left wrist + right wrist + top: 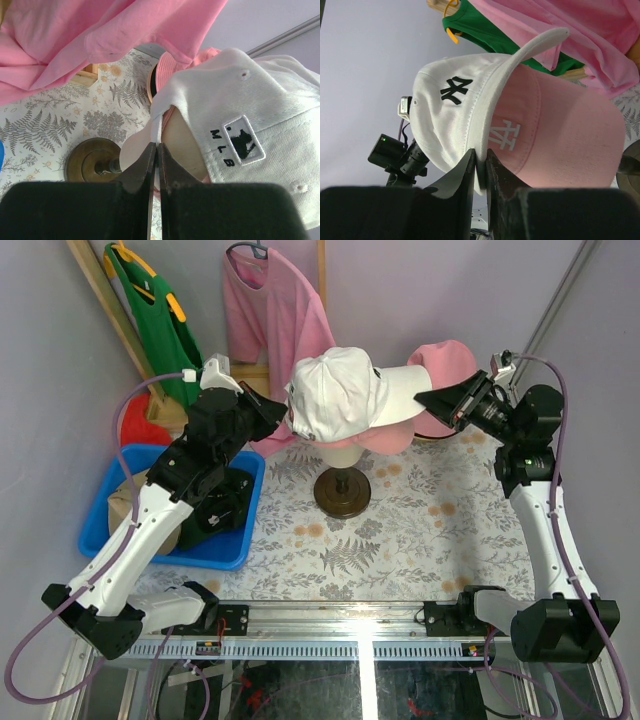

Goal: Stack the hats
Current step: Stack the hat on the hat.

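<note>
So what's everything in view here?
white cap: one, white with dark lettering, top of the stack, centre
pink cap: one, pink, under the white cap
pink hat: one, pink, back right
mannequin head: one, beige, centre, on a brown stand
shirts: two, pink and green, hanging at the back
bin: one, blue, left, holding dark and tan items
left gripper: one, black, shut, at the left edge of the caps
right gripper: one, black, shut on the white cap's brim

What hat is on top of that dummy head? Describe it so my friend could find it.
Look at the beige mannequin head on its dark round stand at the centre. Two caps sit on it, and the top one is the white cap. Unlike the pink cap beneath, it has a black NY logo.
</note>
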